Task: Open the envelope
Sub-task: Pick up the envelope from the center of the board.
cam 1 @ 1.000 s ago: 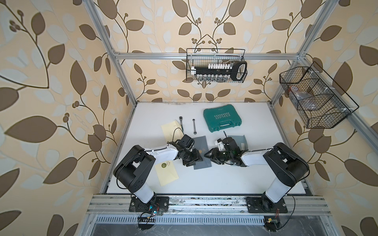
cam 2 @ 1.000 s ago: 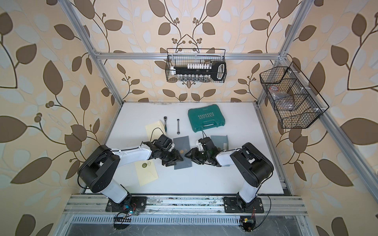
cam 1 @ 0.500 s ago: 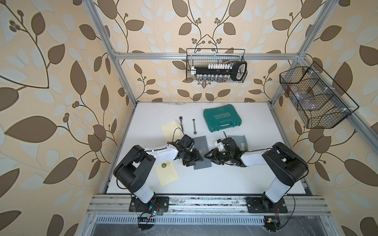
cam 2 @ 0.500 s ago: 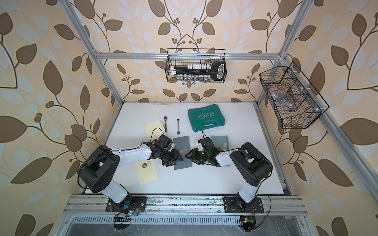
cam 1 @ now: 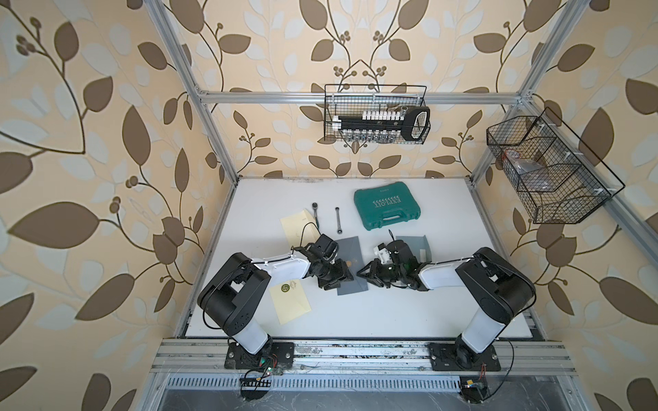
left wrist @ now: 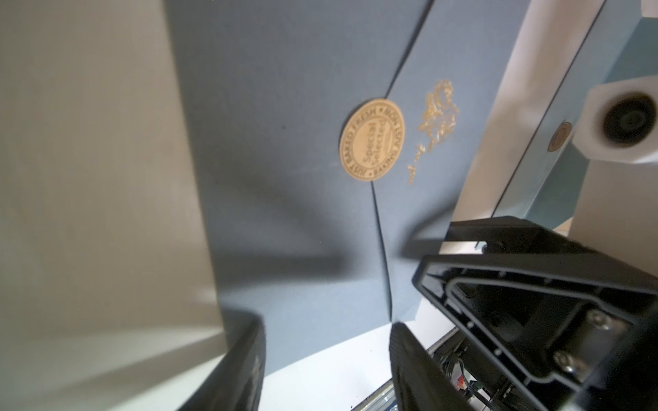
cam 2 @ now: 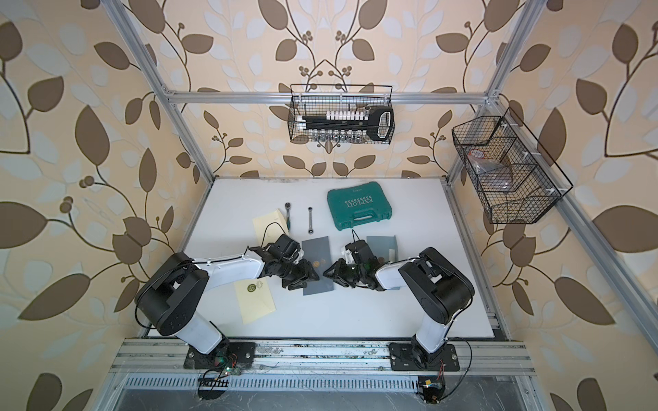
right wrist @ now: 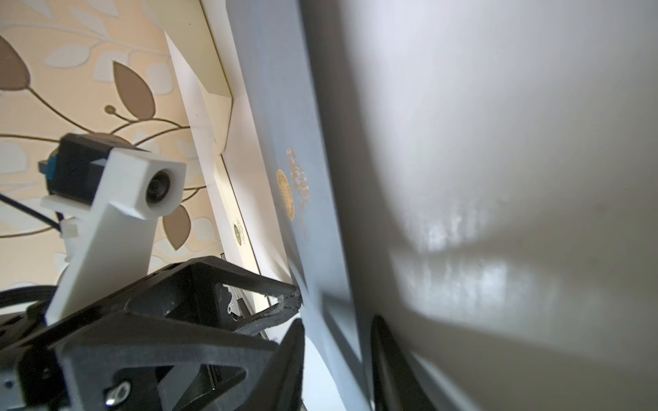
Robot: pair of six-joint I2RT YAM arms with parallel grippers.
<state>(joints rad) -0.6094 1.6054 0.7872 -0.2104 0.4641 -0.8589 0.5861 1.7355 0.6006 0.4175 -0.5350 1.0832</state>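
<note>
A grey-blue envelope (cam 1: 350, 249) with a round gold seal (cam 1: 350, 264) lies flat mid-table, also in a top view (cam 2: 315, 249). My left gripper (cam 1: 338, 281) is low at its left near side and stands open; in the left wrist view its gripper (left wrist: 327, 352) straddles the envelope's (left wrist: 285, 142) near edge, with the seal (left wrist: 372, 138) holding the flap down. My right gripper (cam 1: 366, 275) is at the right near side. In the right wrist view its gripper (right wrist: 338, 341) has the envelope's (right wrist: 295, 178) edge between narrowly parted fingers, with a gap on one side.
A second grey envelope (cam 1: 413, 245) lies behind the right wrist. Two yellow envelopes (cam 1: 298, 224) (cam 1: 289, 299) lie left. A green tool case (cam 1: 387, 210), a ratchet (cam 1: 316, 210) and a wrench (cam 1: 338, 220) sit further back. Wire baskets (cam 1: 375, 114) (cam 1: 544, 170) hang on the walls.
My right gripper's jaws have narrowed around the envelope's edge. Both arms have stayed almost where they were, and the left jaws have kept their width.
</note>
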